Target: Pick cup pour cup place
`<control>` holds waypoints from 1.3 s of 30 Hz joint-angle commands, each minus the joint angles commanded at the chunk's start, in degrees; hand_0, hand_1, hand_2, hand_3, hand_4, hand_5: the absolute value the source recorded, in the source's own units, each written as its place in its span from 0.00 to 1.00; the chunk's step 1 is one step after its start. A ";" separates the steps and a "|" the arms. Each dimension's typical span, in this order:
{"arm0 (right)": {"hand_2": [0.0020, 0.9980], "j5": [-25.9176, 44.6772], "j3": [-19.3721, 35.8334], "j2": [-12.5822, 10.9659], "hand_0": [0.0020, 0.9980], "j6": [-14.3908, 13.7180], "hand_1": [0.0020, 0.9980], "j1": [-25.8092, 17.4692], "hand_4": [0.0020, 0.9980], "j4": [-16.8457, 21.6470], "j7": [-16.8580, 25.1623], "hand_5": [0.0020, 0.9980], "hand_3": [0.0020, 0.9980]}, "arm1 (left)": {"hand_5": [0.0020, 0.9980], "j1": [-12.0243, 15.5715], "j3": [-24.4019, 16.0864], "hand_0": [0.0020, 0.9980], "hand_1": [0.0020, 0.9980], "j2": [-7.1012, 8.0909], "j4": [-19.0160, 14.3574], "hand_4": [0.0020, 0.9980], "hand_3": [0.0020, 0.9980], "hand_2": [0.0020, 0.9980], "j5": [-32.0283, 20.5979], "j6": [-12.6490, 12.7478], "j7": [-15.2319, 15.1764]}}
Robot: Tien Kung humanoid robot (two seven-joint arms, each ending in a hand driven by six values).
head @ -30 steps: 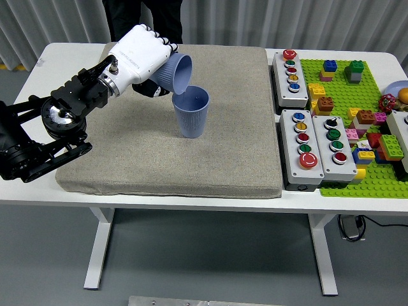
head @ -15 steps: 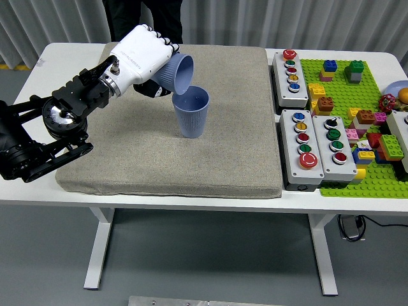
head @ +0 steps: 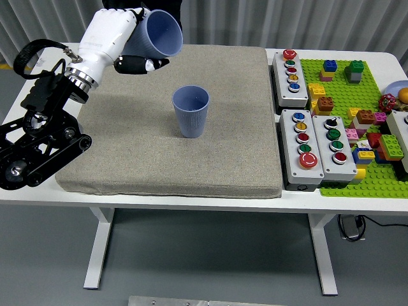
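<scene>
A grey mat (head: 159, 159) covers the white bench (head: 191, 196); on it an upright blue cup (head: 190, 111) stands alone near the middle; farther back, at the far left, the left hand (head: 115, 35) grasps a second blue cup (head: 155, 35), raised above the mat, tilted with its mouth facing right.

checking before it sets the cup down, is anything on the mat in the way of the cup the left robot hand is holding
Nothing visible blocks it. The left robot hand holds the tilted blue cup above the grey mat's far left part. Only the upright blue cup stands on the mat, near its middle; bare mat lies left of it.
</scene>
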 joint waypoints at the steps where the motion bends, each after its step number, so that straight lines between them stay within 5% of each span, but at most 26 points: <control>1: 0.56 -0.28 0.15 0.04 0.67 0.05 0.61 -0.14 0.00 0.01 -0.08 0.21 0.56 | 0.28 1.35 -1.75 0.44 0.43 -1.01 -0.46 0.82 0.50 0.49 -2.61 0.62 -0.75; 5: 0.56 -1.35 0.62 0.19 0.67 0.12 0.61 -0.63 0.00 0.03 -0.32 0.21 0.56 | 0.28 6.72 -6.94 0.44 0.43 -5.41 -1.55 0.82 0.50 0.49 -12.02 2.66 -2.82; 11: 0.56 -2.11 1.04 0.40 0.67 0.15 0.61 -1.29 0.00 0.08 -0.46 0.21 0.56 | 0.28 12.33 -7.58 0.44 0.43 -10.00 -0.60 0.82 0.50 0.49 -24.83 5.55 -4.12; 19: 0.56 -1.95 1.26 0.54 0.67 0.24 0.61 -1.45 0.00 0.05 -0.31 0.21 0.56 | 0.29 16.58 -8.48 0.44 0.42 -13.70 0.66 0.82 0.50 0.49 -24.44 6.66 -5.57; 26: 0.56 -1.30 1.13 0.68 0.67 0.23 0.61 -1.48 0.00 -0.01 -0.01 0.21 0.56 | 0.29 18.17 -7.98 0.45 0.43 -16.11 4.04 0.82 0.51 0.49 -25.41 10.96 -7.76; 33: 0.56 -1.47 1.22 0.80 0.67 0.36 0.61 -1.55 0.00 -0.02 0.04 0.21 0.56 | 0.30 19.53 -4.98 0.46 0.45 -18.36 10.40 0.82 0.51 0.50 -24.32 10.96 -12.56; 39: 0.56 -1.50 1.29 0.81 0.67 0.38 0.61 -1.39 0.00 -0.02 0.01 0.21 0.56 | 0.30 19.45 -3.38 0.47 0.47 -18.95 14.87 0.82 0.51 0.51 -28.14 10.96 -19.82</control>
